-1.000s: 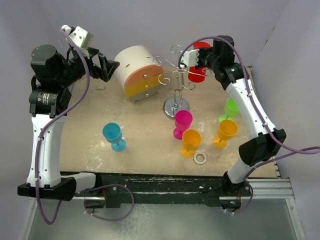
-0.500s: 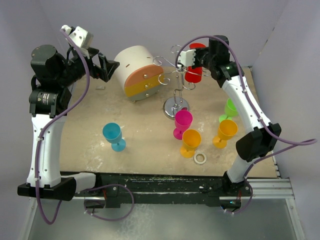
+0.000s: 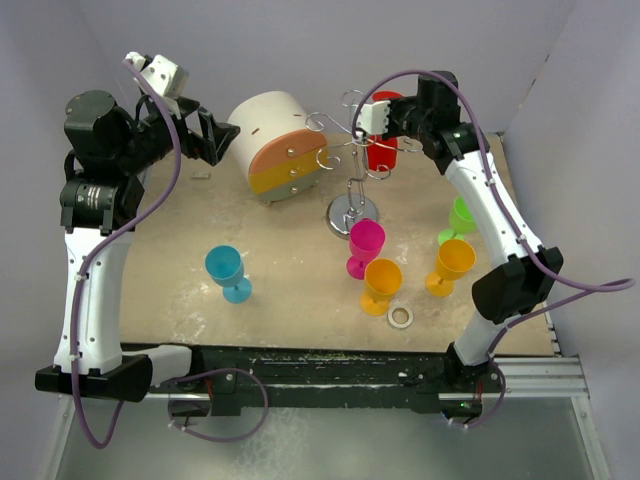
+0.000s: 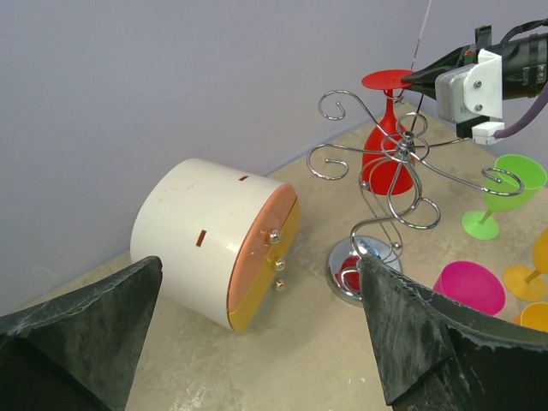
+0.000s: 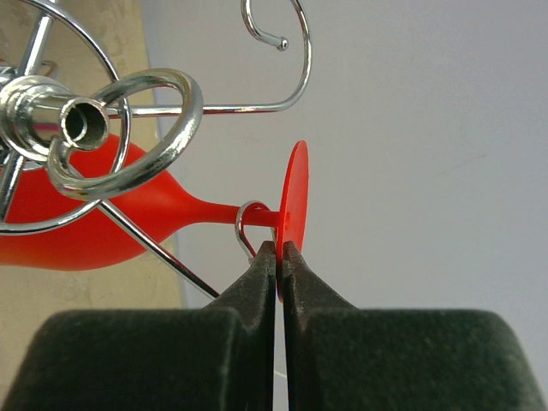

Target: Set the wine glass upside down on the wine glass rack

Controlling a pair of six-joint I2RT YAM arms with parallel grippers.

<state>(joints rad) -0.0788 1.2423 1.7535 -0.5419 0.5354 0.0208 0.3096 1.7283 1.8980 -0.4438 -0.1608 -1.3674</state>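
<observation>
Seen from the near edge of the desk [image 3: 150, 290], where both arm bases are bolted. Nearest lies a small pale ring [image 3: 401, 317] flat on the surface. Just behind it stands an orange glass [image 3: 381, 283], with a second orange glass [image 3: 452, 262] to its right and a blue glass [image 3: 226, 270] well apart to the left, all upright. A pink glass [image 3: 365, 244] stands just behind the first orange one, and a green glass [image 3: 462, 214] stands behind the second, beside the right arm.

Farther back, at centre, is the wine glass rack [image 3: 352, 212]. Its round chrome base rests on the desk, and a twisted stem rises to curled wire arms.

The red wine glass [image 4: 377, 150] hangs upside down at the rack's top, foot uppermost and bowl down among the wire arms on the far side of the central stem. The hooked end of one wire arm curls around the glass's stem just beside the foot. The right end effector [image 5: 279, 248] is closed tight on the thin rim of that foot, one finger on each face of the disc.

Left of the rack, a white-and-orange round drawer box [image 3: 272, 145] lies on its side. The left end effector [image 3: 222, 135] is raised beside it, facing it, with its jaws spread wide and nothing between them.
</observation>
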